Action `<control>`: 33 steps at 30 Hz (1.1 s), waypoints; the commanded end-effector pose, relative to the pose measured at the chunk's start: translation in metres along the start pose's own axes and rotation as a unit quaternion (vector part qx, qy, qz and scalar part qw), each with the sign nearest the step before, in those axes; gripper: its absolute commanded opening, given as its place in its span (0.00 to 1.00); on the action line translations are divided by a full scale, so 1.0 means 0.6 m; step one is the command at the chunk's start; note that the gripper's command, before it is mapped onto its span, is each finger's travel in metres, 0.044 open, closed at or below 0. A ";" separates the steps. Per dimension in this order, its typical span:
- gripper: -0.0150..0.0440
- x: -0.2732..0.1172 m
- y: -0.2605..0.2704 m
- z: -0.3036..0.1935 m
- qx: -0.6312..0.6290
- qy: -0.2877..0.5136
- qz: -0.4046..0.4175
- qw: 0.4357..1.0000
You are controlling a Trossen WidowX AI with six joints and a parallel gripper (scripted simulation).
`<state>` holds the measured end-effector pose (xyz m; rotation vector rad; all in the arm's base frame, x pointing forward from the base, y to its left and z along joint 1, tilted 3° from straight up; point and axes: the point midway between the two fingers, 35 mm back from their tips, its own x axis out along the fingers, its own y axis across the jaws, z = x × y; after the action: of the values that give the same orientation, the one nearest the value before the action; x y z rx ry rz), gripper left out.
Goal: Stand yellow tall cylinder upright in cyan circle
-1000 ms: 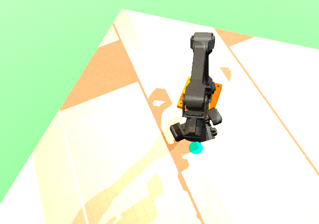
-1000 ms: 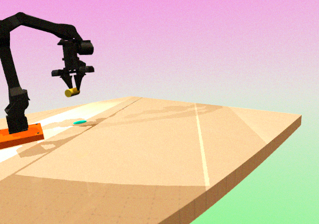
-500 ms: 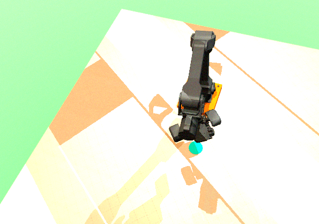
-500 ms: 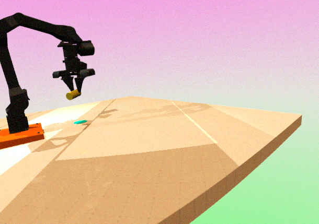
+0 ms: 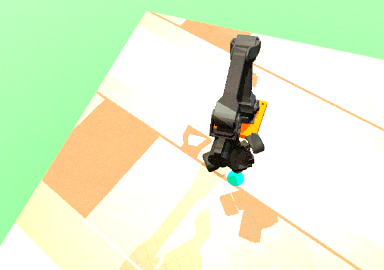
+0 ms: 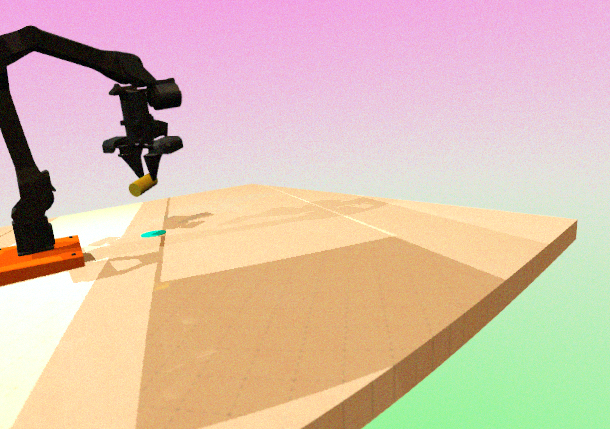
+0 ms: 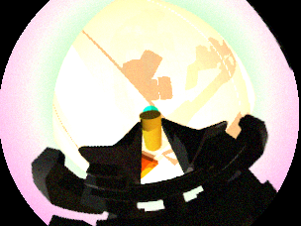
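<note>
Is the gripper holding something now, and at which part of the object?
Yes. The gripper is shut on the yellow tall cylinder, pinching it near one end; the cylinder lies nearly horizontal, in the air above the table.

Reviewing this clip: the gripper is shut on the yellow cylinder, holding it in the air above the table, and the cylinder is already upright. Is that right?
Not quite. The gripper is shut on the cylinder and holds it in the air above the table, but the cylinder is not upright: the exterior view shows it lying nearly level, only slightly tilted, high above the cyan circle.
</note>
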<state>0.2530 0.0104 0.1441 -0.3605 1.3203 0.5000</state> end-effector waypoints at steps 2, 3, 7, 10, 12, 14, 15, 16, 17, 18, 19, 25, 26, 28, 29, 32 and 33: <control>0.43 0.004 -0.001 0.001 0.003 -0.021 0.007 1.000; 0.43 0.004 -0.001 0.002 0.004 -0.025 0.008 1.000; 0.43 0.007 -0.003 0.002 0.008 -0.039 0.012 0.999; 0.43 0.009 -0.004 0.003 0.011 -0.050 0.015 0.999; 0.43 0.010 -0.005 0.003 0.013 -0.058 0.017 0.998; 0.43 0.011 -0.006 0.003 0.015 -0.065 0.019 0.998; 0.43 0.012 -0.006 0.003 0.016 -0.069 0.020 0.997; 0.43 0.013 -0.007 0.003 0.017 -0.072 0.021 0.997; 0.43 0.013 -0.007 0.003 0.018 -0.076 0.022 0.997; 0.43 0.014 -0.007 0.004 0.019 -0.080 0.023 0.996; 0.43 0.014 -0.008 0.004 0.019 -0.083 0.024 0.996; 0.43 0.017 -0.010 0.004 0.024 -0.105 0.028 0.994; 0.43 0.017 -0.011 0.004 0.025 -0.109 0.029 0.993; 0.43 0.018 -0.012 0.004 0.026 -0.117 0.030 0.992; 0.43 0.018 -0.012 0.004 0.027 -0.120 0.031 0.992; 0.43 0.019 -0.013 0.005 0.028 -0.131 0.033 0.990; 0.43 0.020 -0.014 0.005 0.029 -0.135 0.034 0.990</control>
<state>0.2610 0.0066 0.1332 -0.2018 1.1122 0.5373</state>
